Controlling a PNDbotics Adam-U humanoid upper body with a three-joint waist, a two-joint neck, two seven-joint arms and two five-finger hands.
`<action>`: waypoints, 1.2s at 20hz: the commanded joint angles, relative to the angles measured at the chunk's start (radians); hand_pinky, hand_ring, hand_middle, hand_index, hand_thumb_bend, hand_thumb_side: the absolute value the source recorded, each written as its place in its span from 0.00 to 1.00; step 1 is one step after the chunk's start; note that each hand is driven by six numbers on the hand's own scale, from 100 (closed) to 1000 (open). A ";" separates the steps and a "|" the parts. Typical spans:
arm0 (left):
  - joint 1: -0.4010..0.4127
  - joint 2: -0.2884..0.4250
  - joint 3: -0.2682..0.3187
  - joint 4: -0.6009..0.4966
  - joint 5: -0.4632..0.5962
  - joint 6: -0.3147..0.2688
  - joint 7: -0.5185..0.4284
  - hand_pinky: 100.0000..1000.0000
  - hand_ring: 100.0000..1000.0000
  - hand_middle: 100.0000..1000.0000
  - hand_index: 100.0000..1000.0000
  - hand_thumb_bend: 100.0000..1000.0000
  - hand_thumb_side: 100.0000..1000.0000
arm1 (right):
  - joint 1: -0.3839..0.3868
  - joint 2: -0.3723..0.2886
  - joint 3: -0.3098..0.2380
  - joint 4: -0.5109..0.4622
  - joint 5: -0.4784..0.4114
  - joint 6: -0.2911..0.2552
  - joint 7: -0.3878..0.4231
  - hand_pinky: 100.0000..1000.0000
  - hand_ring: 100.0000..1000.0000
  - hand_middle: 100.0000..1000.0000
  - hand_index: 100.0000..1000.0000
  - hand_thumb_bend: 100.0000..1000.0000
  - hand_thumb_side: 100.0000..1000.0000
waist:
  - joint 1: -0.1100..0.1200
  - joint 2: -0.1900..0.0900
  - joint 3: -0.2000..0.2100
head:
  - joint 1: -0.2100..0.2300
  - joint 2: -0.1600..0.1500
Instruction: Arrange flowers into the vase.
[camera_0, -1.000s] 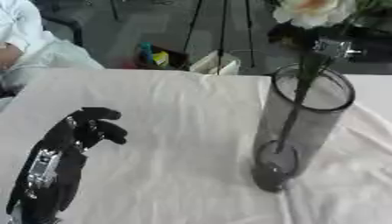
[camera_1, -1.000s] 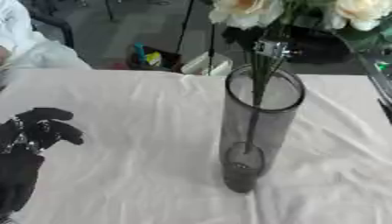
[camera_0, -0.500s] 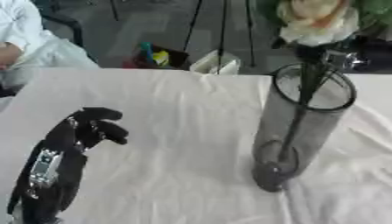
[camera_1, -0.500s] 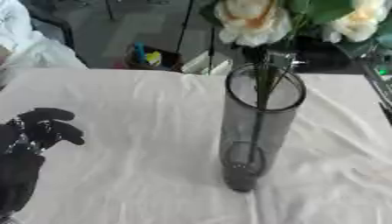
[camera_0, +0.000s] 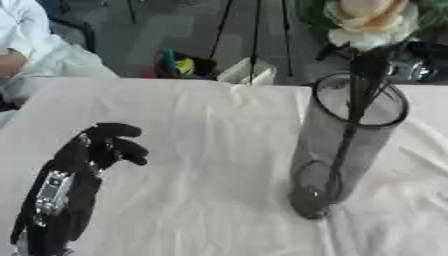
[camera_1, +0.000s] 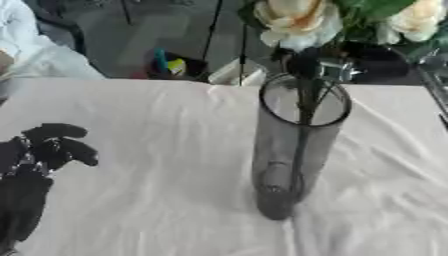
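Observation:
A tall smoky glass vase (camera_0: 346, 145) stands upright on the white cloth, right of centre. A bunch of cream flowers (camera_1: 297, 17) with green leaves hangs just above its mouth, and the dark stems (camera_0: 354, 100) reach down inside the vase towards its base. My right hand (camera_1: 331, 69) is behind the vase's rim, black with silver parts, shut on the stems just under the blooms; much of it is hidden by the flowers. My left hand (camera_0: 96, 150) hovers above the cloth at the lower left, fingers relaxed and bent, holding nothing.
The white tablecloth (camera_0: 210, 165) is wrinkled to the right of the vase. Beyond the far edge are a dark bin with coloured items (camera_0: 179, 65), a white box (camera_0: 249, 72) and tripod legs. A person in white (camera_0: 35, 45) sits at the far left.
The flowers have come down: the blooms sit lower over the vase mouth and the stems reach deeper inside. My left hand has not moved.

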 joint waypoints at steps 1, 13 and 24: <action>-0.005 0.004 -0.006 -0.013 -0.001 -0.001 -0.006 0.54 0.58 0.65 0.75 0.01 1.00 | -0.027 -0.040 -0.023 0.002 -0.011 -0.004 0.002 0.93 0.88 0.78 1.00 0.40 1.00 | -0.008 -0.004 -0.001 | 0.003 -0.004; -0.007 0.005 -0.007 -0.013 0.000 -0.001 -0.012 0.54 0.58 0.65 0.75 0.01 1.00 | -0.036 -0.054 -0.028 0.046 -0.011 -0.025 0.121 0.91 0.89 0.78 1.00 0.74 0.90 | -0.010 -0.003 0.000 | 0.005 -0.004; -0.006 0.005 -0.005 -0.013 -0.002 0.002 -0.014 0.54 0.58 0.65 0.75 0.01 1.00 | -0.006 -0.102 -0.057 0.038 0.015 -0.039 0.122 0.90 0.90 0.81 1.00 0.79 0.87 | -0.011 -0.002 -0.007 | 0.014 -0.005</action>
